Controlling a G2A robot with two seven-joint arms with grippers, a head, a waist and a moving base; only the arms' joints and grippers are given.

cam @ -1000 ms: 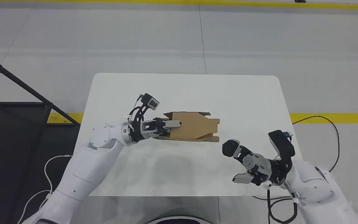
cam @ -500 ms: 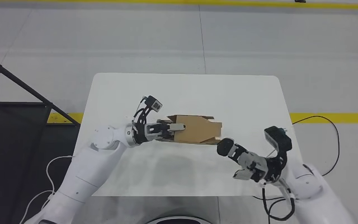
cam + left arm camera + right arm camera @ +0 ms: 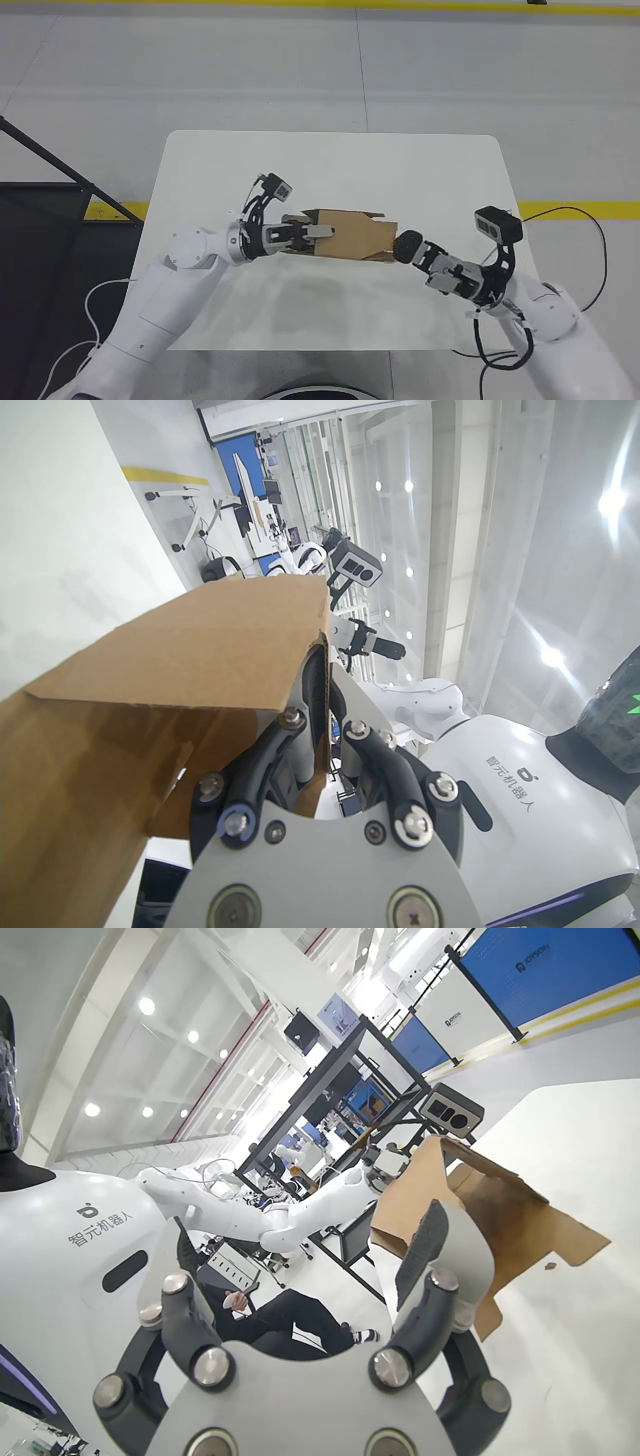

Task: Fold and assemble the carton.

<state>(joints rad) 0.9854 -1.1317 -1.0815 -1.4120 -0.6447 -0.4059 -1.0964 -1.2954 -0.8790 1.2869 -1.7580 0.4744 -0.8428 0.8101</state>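
Carton (image 3: 355,235) — pinched by the left gripper (image 3: 315,231) — may buckle if the spread-open right gripper (image 3: 407,246) pushes hard.

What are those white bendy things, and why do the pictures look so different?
They are a robot's two arms, working at a white table. One picture looks down from a camera above the arms; the other two come from small cameras on the wrists, each looking along its own gripper. A brown cardboard carton, not yet folded up, is at the table's middle. The left gripper is shut on one end of it. The right gripper is open, close to the other end, holding nothing.
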